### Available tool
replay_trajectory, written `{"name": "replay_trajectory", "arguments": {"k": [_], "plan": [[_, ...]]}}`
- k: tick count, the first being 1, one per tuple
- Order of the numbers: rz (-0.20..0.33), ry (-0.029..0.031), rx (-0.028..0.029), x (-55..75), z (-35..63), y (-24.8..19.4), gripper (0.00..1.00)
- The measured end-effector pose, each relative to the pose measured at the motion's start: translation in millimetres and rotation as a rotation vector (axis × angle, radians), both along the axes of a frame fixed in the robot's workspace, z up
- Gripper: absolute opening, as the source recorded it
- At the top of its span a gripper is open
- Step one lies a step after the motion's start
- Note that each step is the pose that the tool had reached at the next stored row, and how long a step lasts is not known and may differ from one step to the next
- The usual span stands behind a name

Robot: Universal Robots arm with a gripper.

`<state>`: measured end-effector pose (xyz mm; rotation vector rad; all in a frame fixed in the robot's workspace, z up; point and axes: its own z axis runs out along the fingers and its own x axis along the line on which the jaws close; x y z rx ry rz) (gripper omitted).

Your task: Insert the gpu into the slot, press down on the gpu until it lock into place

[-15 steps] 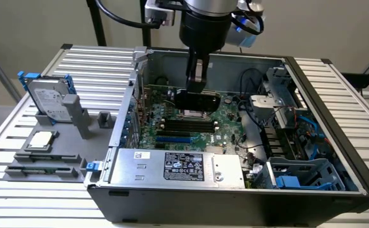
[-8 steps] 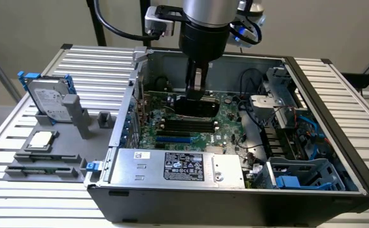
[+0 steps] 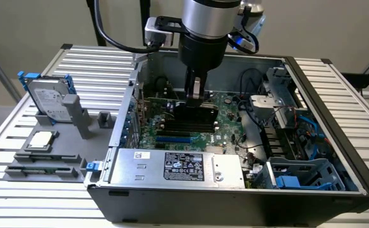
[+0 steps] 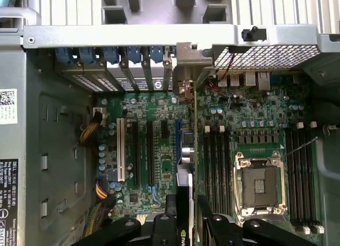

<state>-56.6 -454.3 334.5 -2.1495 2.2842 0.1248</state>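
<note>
- While the pincer (image 3: 196, 100) stands clamped on the gpu (image 3: 196, 113) at the exterior view's centre, you see it upright over the motherboard (image 3: 228, 108).
- The blue slot (image 4: 178, 137) runs just beside it.

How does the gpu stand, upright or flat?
The gpu is upright, on edge; the gripper holds its top, over the slot.

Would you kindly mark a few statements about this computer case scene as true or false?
1. The gripper holds the gpu inside the case. True.
2. The card completely covers the blue slot. False: the slot shows uncovered next to the card's edge.
3. The hard drive stands outside the case, at the exterior view's left. True.
4. A cooler sits on the processor socket. False: the socket is bare.
</note>
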Motion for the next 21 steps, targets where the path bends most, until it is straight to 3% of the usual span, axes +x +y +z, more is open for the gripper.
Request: {"name": "replay_trajectory", "arguments": {"k": [13, 21], "plan": [[0.000, 0.0000, 0.0009, -6.8, -23.6, -5.4, 0.26], [0.000, -0.0011, 0.0031, -15.1, -38.3, -5.7, 0.26]]}}
